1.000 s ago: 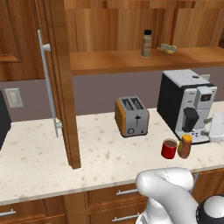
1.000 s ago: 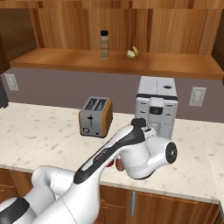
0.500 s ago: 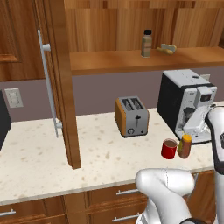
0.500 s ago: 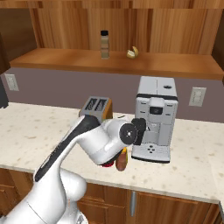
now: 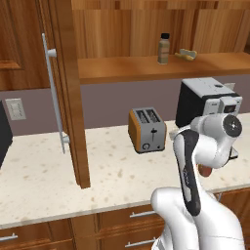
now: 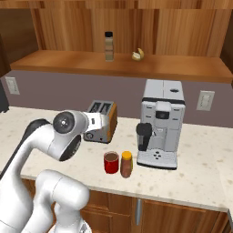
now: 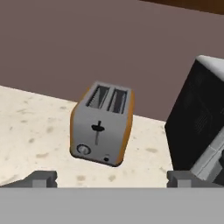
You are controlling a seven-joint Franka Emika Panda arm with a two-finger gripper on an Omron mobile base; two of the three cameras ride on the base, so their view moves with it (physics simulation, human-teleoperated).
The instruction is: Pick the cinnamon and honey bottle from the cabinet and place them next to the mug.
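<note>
Already 1 of 2 done: honey bottle (image 6: 126, 164) beside mug (image 6: 111, 162) near counter's front edge; cinnamon (image 6: 108, 46) left on cabinet (image 6: 182, 68) shelf; gripper (image 7: 113, 179) wide, empty.

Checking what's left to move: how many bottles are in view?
2. The cinnamon stands on the cabinet shelf; the honey bottle stands on the counter beside the mug. Others may be hidden.

cinnamon (image 6: 108, 46): slim tan bottle, dark cap, upright on the cabinet (image 6: 113, 63) shelf, upper middle.
honey bottle (image 6: 126, 164): amber, yellow cap, upright on the table, lower middle, just beside the mug.
mug (image 6: 111, 162): glossy red, upright, left of the honey bottle.
</note>
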